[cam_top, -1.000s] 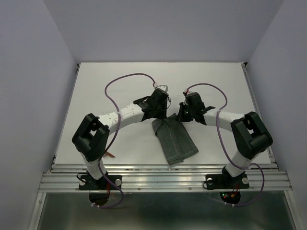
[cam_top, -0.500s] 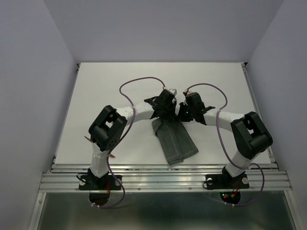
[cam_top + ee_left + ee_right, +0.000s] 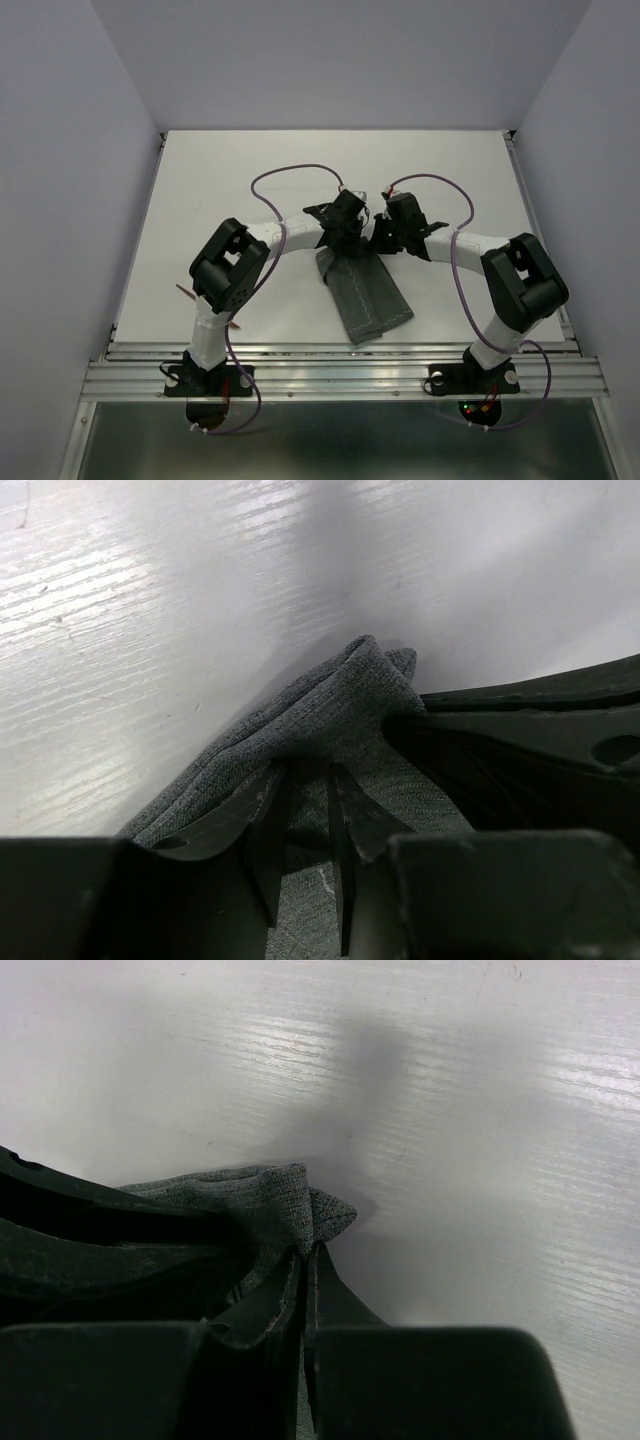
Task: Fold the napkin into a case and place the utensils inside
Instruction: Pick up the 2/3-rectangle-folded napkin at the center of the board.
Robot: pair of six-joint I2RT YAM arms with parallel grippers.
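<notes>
The grey-green folded cloth napkin (image 3: 368, 295) lies near the front edge of the white tabletop (image 3: 240, 160), which is open beyond and beside it, with pale walls around. The right gripper (image 3: 306, 1252) pinches the napkin's far corner. The left gripper (image 3: 307, 772) has its jaws slightly apart at the cloth, and its grip is unclear.

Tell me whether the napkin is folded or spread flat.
Folded. The napkin lies as a narrow strip, and its far end shows stacked cloth layers in the left wrist view.
</notes>
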